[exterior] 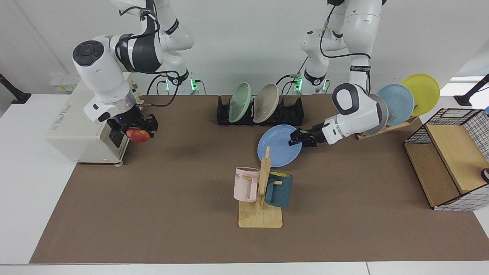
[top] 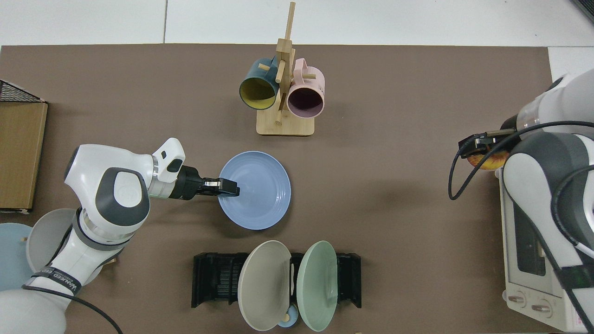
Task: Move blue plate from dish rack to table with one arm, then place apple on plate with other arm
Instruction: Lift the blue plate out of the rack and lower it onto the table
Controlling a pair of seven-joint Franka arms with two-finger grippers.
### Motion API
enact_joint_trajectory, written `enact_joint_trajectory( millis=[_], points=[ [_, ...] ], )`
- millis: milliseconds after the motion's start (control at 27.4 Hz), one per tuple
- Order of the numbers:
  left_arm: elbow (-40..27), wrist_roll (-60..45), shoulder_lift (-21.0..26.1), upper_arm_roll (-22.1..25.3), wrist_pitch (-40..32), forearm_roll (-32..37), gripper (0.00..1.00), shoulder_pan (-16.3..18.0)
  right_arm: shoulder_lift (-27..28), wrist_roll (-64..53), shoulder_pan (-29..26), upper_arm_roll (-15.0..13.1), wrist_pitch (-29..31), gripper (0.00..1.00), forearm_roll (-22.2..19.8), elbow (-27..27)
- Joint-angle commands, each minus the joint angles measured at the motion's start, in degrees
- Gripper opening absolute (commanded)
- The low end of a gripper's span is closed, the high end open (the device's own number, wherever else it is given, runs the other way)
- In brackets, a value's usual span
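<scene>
- While two arms work in the facing view, the left gripper (exterior: 296, 139) clamps its fingers on one blue plate (exterior: 278, 147) above the surface (exterior: 153, 214), at 6 o'clock of the dish rack (exterior: 290, 110); the right gripper (exterior: 134, 129) grips one apple (exterior: 137, 135).
- From the top view, two plates remain in the dish rack (top: 213, 278); two mugs (top: 257, 90) hang at 12 o'clock of the blue plate (top: 260, 195).

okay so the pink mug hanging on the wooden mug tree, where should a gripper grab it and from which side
Grip the pale pink cylindrical mug across its rim wall, one finger inside the open mouth. Come from the outer side, away from the light wooden mug tree's post. Its handle is hooked on a peg beside the post, so that side is crowded; the mouth faces up toward the top camera, unobstructed.
</scene>
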Motion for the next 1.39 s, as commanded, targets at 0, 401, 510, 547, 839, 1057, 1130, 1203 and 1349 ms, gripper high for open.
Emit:
enact_joint_trajectory(
  millis=[0, 401, 510, 547, 839, 1057, 1130, 1203, 1349],
  points=[
    [-0.91, 0.94, 0.46, -0.89, 2.27, -2.39, 0.00, -0.19, -0.36, 0.02, 1.00, 0.22, -0.93, 0.00, 0.13, 0.14],
    [-1.17, -0.82, 0.46, -2.82, 2.97, -3.54, 0.82, -0.28, -0.45, 0.73, 2.77, 0.30, -0.84, 0.00, 0.13, 0.14],
    [-1.17, -0.90, 0.46, -2.91, 3.32, -3.45, 0.89, -0.28, -0.63, 0.82, 3.03, 0.30, -0.58, 0.00, 0.22, -0.12],
    [-1.17, -0.90, 0.46, -2.91, 3.32, -3.45, 0.89, -0.28, -0.63, 0.82, 3.20, 0.30, -0.58, 0.00, 0.13, -0.12],
    [-1.17, -1.25, 0.19, -3.00, 3.32, -3.19, 0.94, -0.37, -0.63, 1.08, 4.17, 0.39, 0.21, 0.00, 0.30, -1.79],
    [-1.00, -1.60, -1.56, -2.65, 2.27, -1.35, 1.00, -0.01, -0.80, 2.48, 5.66, 0.39, 3.10, 0.00, 1.18, -4.25],
    [-1.00, -3.70, -3.40, -2.39, 1.83, 1.72, 1.00, -0.01, -0.63, 4.94, 7.15, 0.39, 5.39, 0.00, 1.18, -5.30],
    [-0.65, -7.21, -5.16, -2.21, 0.87, 6.63, 1.00, -0.01, -0.02, 7.48, 9.09, 0.39, 8.37, 0.00, 1.18, -6.53],
    [0.75, -16.18, -7.27, -2.12, -0.89, 16.30, 1.00, 0.07, 2.44, 11.27, 11.37, 0.39, 13.83, 0.00, 1.18, -8.12]
  ],
)
